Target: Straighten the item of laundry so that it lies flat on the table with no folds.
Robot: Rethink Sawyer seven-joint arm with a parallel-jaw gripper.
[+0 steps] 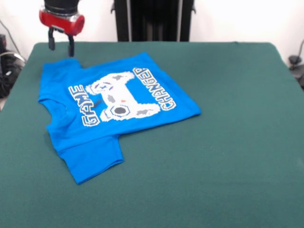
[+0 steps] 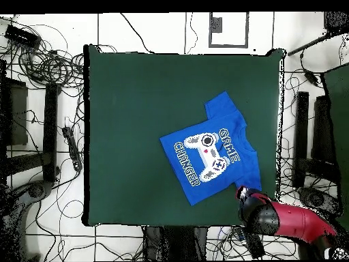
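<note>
The bright blue T-shirt (image 1: 114, 107) lies print up on the left part of the dark green table (image 1: 228, 142). Its collar points left and its hem right. The near sleeve (image 1: 92, 161) is spread out; the far sleeve area by the gripper looks tucked or bunched. My gripper (image 1: 61, 46) hangs just above the shirt's far left corner, its two fingers apart with nothing between them. In the overhead view the shirt (image 2: 211, 147) sits at the right of the table (image 2: 129, 123), with the gripper (image 2: 245, 198) at its lower right corner.
The black pedestal (image 1: 152, 19) stands behind the table's far edge. Cables and gear lie on the floor at the left (image 1: 7, 66) and right (image 1: 297, 64). The overhead view shows cables (image 2: 48, 61) all round the table.
</note>
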